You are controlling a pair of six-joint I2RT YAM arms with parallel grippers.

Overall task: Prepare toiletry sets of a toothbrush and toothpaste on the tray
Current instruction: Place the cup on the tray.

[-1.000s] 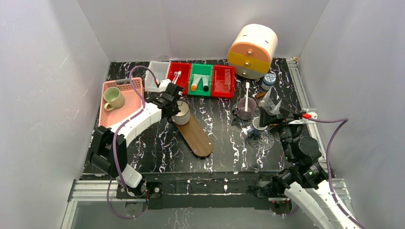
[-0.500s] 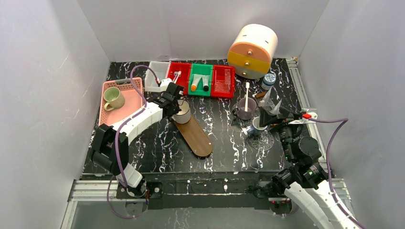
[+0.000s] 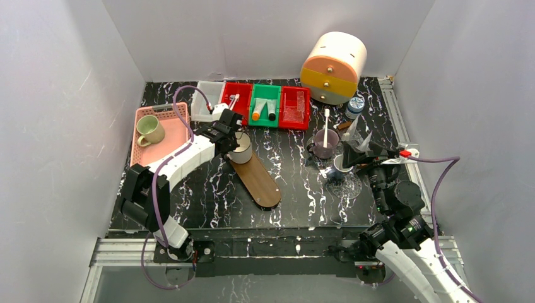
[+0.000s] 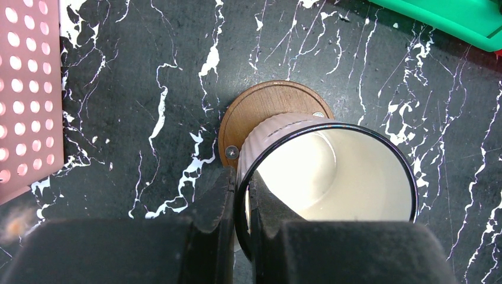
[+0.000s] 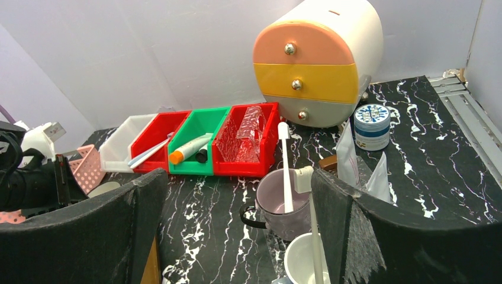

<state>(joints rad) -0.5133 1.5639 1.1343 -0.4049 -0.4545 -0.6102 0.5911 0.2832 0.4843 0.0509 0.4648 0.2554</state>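
Observation:
My left gripper (image 3: pixel 234 139) (image 4: pixel 243 177) is shut on the black rim of a ribbed beige cup (image 3: pixel 241 151) (image 4: pixel 331 177). One finger is inside the cup, the other outside. The cup stands upright on the far end of the oval wooden tray (image 3: pixel 262 183) (image 4: pixel 260 106). White toothbrushes lie in a red bin (image 3: pixel 232 101) (image 5: pixel 148 152). Two toothpaste tubes (image 3: pixel 258 110) (image 5: pixel 188 148), one orange-capped and one dark-capped, lie in the green bin. Other toothbrushes stand in a purple mug (image 3: pixel 325 144) (image 5: pixel 285 207) and a white cup (image 5: pixel 305 260). My right gripper (image 3: pixel 361 151) (image 5: pixel 237 183) hangs open beside them, holding nothing.
A pink basket (image 3: pixel 167 136) holding a green mug (image 3: pixel 150 130) sits at the left. At the back stand a white bin (image 3: pixel 207 107), a red bin of clear wrappers (image 3: pixel 294 107), a drawer unit (image 3: pixel 333 66) and a blue-lidded jar (image 3: pixel 355 104).
My left gripper and the cup it holds have barely moved. The right arm has not moved.

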